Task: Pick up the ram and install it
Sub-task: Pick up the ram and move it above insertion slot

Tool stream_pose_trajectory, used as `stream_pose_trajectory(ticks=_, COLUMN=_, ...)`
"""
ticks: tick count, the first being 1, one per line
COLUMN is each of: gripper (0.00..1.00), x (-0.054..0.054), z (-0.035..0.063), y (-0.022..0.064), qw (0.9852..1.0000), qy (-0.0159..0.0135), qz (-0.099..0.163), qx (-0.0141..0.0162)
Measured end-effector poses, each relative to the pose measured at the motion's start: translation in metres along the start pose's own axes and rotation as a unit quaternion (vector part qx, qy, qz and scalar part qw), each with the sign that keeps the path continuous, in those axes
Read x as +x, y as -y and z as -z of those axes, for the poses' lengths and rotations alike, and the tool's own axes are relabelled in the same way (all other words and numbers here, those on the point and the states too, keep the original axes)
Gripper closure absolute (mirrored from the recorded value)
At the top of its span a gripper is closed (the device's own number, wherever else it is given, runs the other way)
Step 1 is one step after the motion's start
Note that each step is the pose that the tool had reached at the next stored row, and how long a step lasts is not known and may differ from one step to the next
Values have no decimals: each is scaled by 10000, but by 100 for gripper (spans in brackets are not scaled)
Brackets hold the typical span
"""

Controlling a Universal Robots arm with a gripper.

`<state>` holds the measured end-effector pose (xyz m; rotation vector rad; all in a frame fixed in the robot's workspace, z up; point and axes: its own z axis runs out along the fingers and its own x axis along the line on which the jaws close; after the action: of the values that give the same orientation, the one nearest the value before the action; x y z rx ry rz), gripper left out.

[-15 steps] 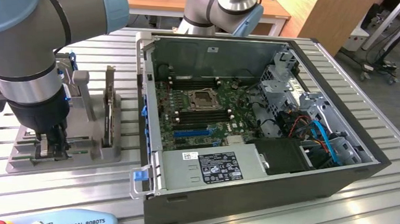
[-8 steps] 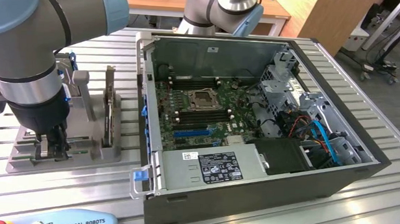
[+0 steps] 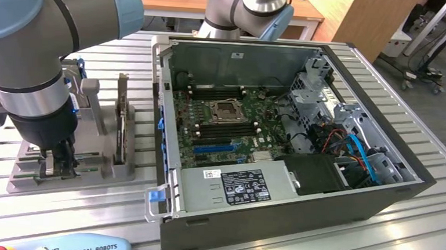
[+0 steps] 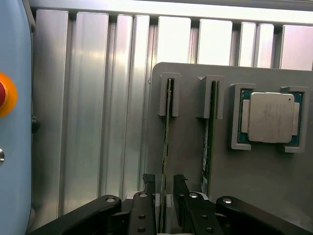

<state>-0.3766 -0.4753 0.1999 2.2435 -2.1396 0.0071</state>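
Two rams stand on edge in slots of a grey holder (image 4: 190,161): long thin green sticks. My gripper (image 4: 165,182) is down over the first ram (image 4: 166,127), one black finger on each side of it. A small gap shows between the stick and each finger, so the gripper is only partly open. The second ram (image 4: 208,132) stands one slot over, untouched. In the exterior view the gripper (image 3: 56,164) reaches down into the holder (image 3: 88,172) on the exterior view's left, beside the open computer case (image 3: 405,191).
A square silver processor chip (image 4: 271,117) rests in its own pocket of the holder. Inside the case the motherboard (image 3: 242,140) lies exposed with cables and drive bays. A teach pendant (image 4: 14,122) with a red button lies on the slatted aluminium table (image 4: 98,98).
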Motion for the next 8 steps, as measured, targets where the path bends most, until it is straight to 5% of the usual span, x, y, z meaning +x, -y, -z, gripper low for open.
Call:
stream_pose_trajectory(ticks=6, gripper=71, x=11, z=-1, y=-1, qw=10000, qy=11, qz=0, qx=1)
stream_pose_trajectory(ticks=8, gripper=71, x=17, z=-1, y=0, qw=10000, qy=37, qz=2, qx=2)
